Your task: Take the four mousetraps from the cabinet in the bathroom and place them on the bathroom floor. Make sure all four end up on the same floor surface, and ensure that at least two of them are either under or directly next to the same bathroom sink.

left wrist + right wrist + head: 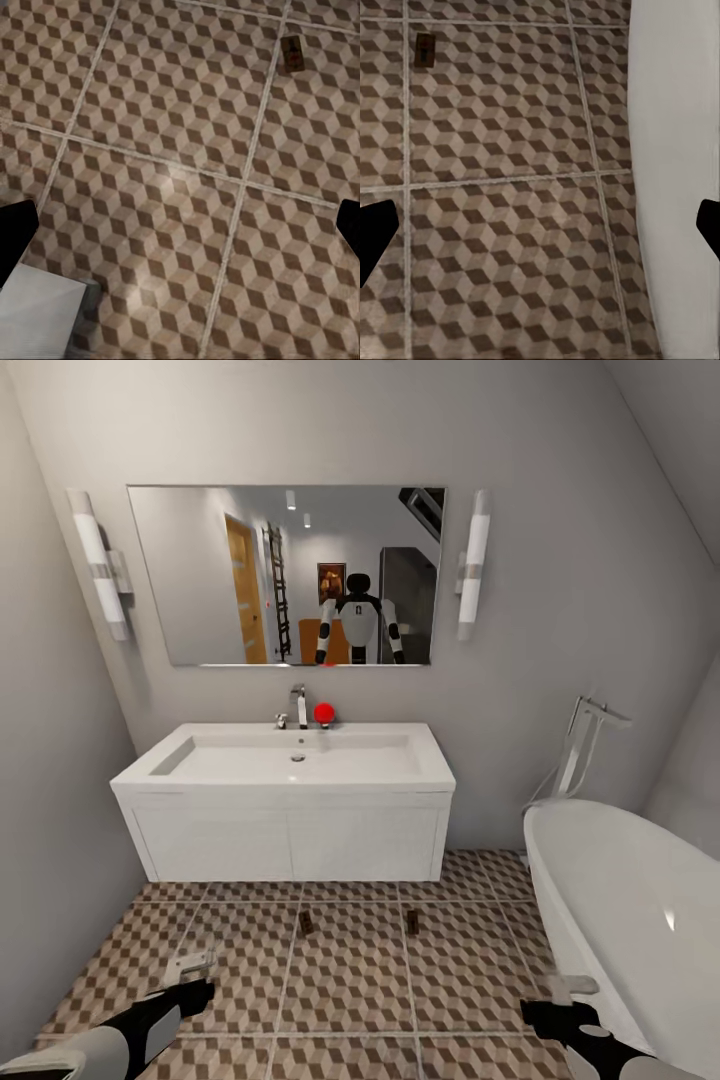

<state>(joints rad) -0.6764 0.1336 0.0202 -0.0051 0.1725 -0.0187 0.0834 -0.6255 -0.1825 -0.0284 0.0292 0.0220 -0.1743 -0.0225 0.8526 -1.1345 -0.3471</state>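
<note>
While the robot faces the bathroom sink, the head view shows two mousetraps lying flat on the bathroom floor just in front of the white vanity: the left-hand mousetrap below the basin's middle and the right-hand mousetrap below its right part, well apart from each other, both on the cube-patterned tiles. Judged from that, half the job looks done, and the condition of two traps next to the sink seems met. No other traps appear on the tiles, so two are probably left to fetch from the cabinet, which I take to be the orange-brown shape reflected in the mirror above the sink. The bathtub stands to the right of the sink. Both arms hang low in front of the sink, the left gripper and the right gripper over bare tiles; neither carries anything I can make out.

From the left wrist view, the left gripper's dark fingertips sit wide apart at the edges with only tiles between them, so it is spread and empty; one trap lies ahead of it on the floor.

From the right wrist view, the right gripper's fingertips are likewise parted with nothing held, the tub's white wall beside it and the other trap farther off toward the sink.
</note>
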